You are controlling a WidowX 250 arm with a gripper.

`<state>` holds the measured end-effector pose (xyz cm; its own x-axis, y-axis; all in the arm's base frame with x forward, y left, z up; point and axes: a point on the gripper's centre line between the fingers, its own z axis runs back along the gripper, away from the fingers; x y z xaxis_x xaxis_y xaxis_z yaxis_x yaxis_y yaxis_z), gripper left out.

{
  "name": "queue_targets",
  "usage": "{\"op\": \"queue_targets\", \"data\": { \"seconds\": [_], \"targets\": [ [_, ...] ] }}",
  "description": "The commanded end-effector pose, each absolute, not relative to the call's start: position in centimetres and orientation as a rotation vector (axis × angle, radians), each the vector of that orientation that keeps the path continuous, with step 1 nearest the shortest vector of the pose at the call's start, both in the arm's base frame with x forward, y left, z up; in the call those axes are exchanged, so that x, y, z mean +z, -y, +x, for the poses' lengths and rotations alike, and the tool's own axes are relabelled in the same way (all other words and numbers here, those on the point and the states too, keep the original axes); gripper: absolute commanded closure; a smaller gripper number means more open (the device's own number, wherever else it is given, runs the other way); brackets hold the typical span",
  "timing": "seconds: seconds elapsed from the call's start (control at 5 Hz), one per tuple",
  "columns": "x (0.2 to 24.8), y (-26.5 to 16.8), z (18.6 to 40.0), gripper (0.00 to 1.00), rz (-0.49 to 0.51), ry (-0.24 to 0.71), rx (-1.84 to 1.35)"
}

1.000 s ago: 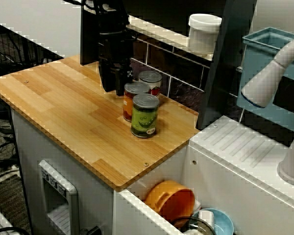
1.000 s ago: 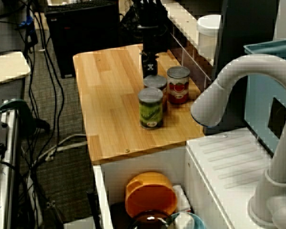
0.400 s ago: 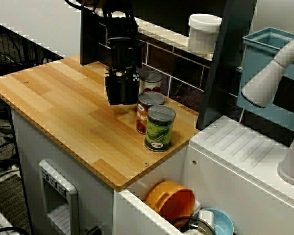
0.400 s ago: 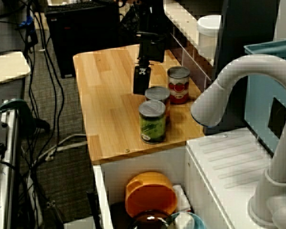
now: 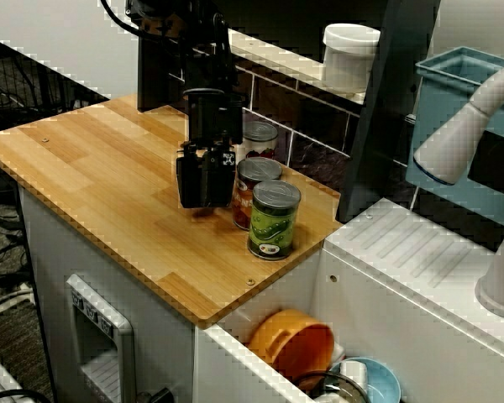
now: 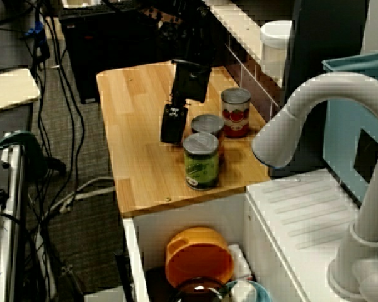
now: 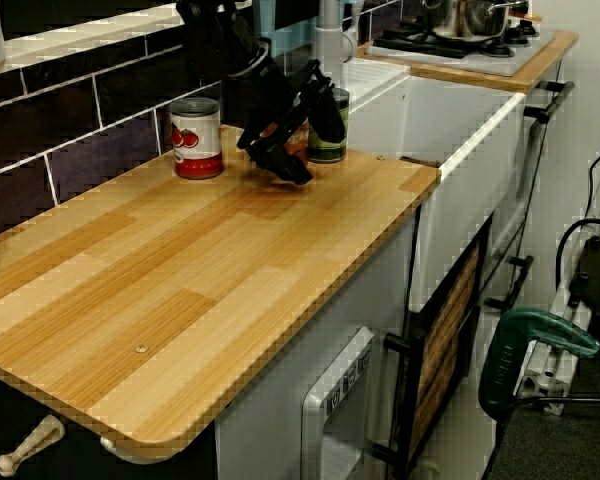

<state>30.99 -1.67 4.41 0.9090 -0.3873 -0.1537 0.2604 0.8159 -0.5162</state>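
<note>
Arm reaches down from rear, wrist tilted; gripper [image 5: 204,197] low over wooden counter [image 5: 101,176], jaws parted, nothing held. 3 cans: orange-label can [image 5: 256,172] just beside gripper, green-label can [image 5: 274,220] touching it, red-label can [image 5: 258,138] by tiles. All upright, long axis vertical.

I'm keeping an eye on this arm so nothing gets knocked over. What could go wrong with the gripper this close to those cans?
1. The gripper hangs low, right beside the orange can. A sideways swing could tip that can into the green can close beside it.
2. The green can stands near the edge of the counter, above the sink. A shove might send it down onto the orange bowl.
</note>
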Motion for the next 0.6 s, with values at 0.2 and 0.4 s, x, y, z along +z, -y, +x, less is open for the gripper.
{"op": "queue_targets", "data": {
  "seconds": [0.2, 0.4],
  "targets": [
    [9.5, -1.8, 32.0, 0.00, -0.380, -0.130, -0.462],
    [10.0, -2.8, 32.7, 0.00, -0.385, -0.133, -0.602]
  ]
}}
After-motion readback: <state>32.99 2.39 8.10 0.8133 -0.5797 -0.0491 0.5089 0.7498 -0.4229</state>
